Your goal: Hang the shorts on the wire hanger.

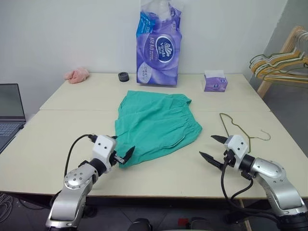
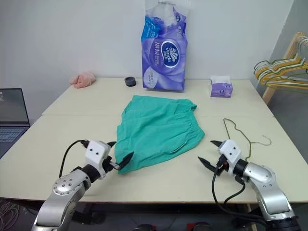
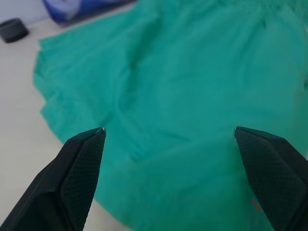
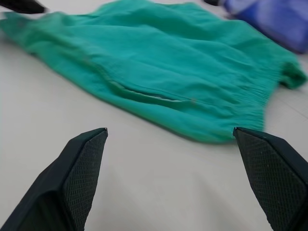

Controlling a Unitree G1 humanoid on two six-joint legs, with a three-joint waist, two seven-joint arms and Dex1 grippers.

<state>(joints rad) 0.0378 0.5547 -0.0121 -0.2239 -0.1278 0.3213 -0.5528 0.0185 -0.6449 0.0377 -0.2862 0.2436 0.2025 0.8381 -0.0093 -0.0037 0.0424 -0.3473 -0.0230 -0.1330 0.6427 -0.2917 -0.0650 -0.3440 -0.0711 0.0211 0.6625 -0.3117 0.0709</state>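
Teal-green cloth lies spread flat in the middle of the pale counter (image 1: 43, 144): the shorts (image 1: 156, 124), with the gathered waistband along the edge toward the robot's right. Just beside them, on the right, the wire hanger (image 1: 239, 127) lies flat on the counter, not touching the cloth, its hook curling toward the counter's right edge.

At the back stands a tall purple pack of tissues (image 1: 159, 45) whose label reads "Vinda" under a white emblem; the smaller print on it is too fine to read. Near it sit a small purple tissue box (image 1: 215, 82), a black ring-shaped object (image 1: 123, 76) and a pink cloth lump (image 1: 77, 74). A laptop (image 1: 10, 113) stands off the counter's left edge, and a bunch of hangers (image 1: 279, 62) on a wooden rack is at the far right.

Left hand (image 1: 121, 155) hovers at the near corner of the shorts, fingers spread wide, gripping nothing. Right hand (image 1: 215, 148) sits between shorts and hanger, likewise wide open and empty.
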